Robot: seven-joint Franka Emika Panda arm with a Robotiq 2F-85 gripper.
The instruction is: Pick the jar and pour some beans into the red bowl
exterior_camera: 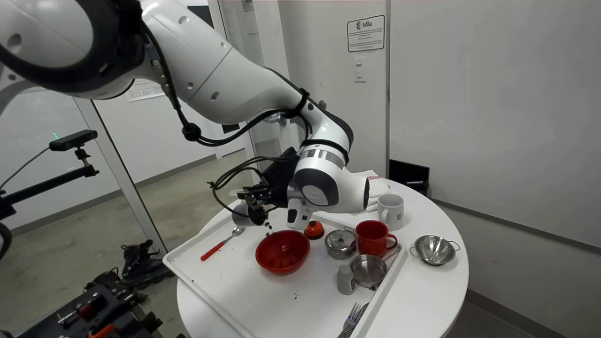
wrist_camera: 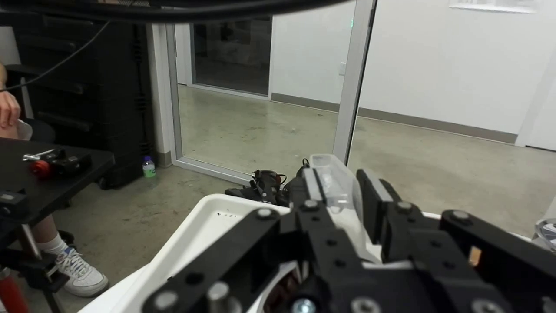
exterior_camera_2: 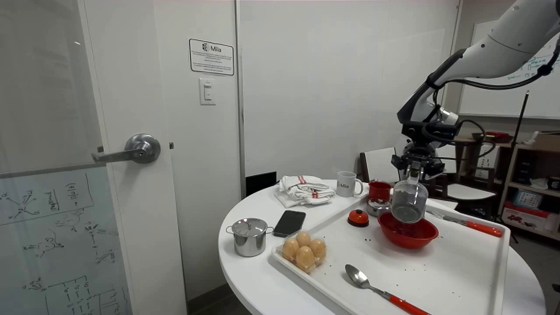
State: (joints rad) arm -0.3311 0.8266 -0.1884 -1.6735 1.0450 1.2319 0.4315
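My gripper [exterior_camera: 256, 205] is shut on the handle of the jar [exterior_camera: 242, 216], a clear greyish jar held above the tray. In an exterior view the gripper [exterior_camera_2: 414, 168] is above the jar [exterior_camera_2: 409, 203], whose base faces the camera. The jar is tilted with its mouth over the red bowl [exterior_camera: 281, 271]. Dark beans fall between the jar's mouth and the bowl. The bowl [exterior_camera_2: 407, 243] holds some dark beans. In the wrist view the translucent handle [wrist_camera: 339, 191] lies between the finger pads [wrist_camera: 341, 187]; the gripper mostly hides the bowl.
The white tray [exterior_camera_2: 503, 271] has scattered beans, a red-handled spoon [exterior_camera_2: 358, 276], an egg pack [exterior_camera_2: 305, 249] and an orange-black knob-shaped object [exterior_camera: 314, 229]. A lidded steel pot [exterior_camera: 341, 243], red mug [exterior_camera: 371, 237] and steel pan [exterior_camera: 368, 271] stand beside the bowl.
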